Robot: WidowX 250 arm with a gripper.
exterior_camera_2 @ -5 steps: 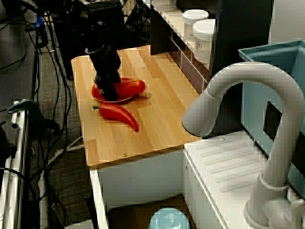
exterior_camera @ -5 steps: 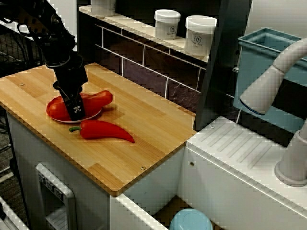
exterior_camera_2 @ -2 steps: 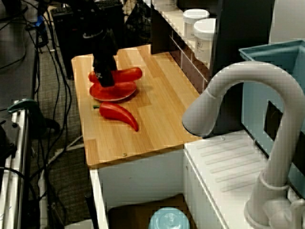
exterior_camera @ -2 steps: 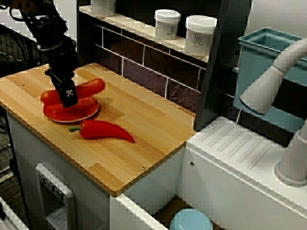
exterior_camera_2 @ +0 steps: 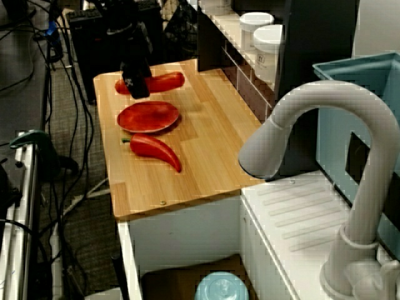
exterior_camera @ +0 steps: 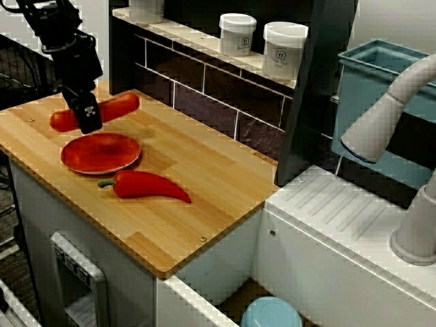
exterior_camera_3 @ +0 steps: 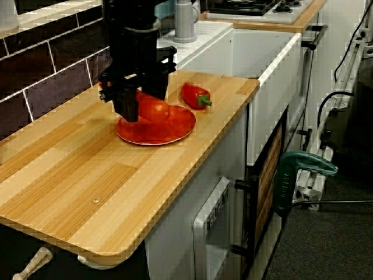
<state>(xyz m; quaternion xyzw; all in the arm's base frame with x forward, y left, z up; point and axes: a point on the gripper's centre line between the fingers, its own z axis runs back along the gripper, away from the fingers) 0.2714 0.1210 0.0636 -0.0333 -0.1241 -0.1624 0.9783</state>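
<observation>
The fingers (exterior_camera: 89, 117) pinch a red sausage (exterior_camera: 117, 106) around its middle, holding it level above the counter (exterior_camera: 211, 180), just behind the red plate (exterior_camera: 101, 153). A pepper (exterior_camera: 151, 185) lies before the plate.

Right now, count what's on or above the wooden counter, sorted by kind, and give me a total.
Sausages: 1, a red sausage held in the gripper.
Peppers: 1, a pepper lying on the counter.
Plates: 1, a red plate.
Total: 3.
</observation>
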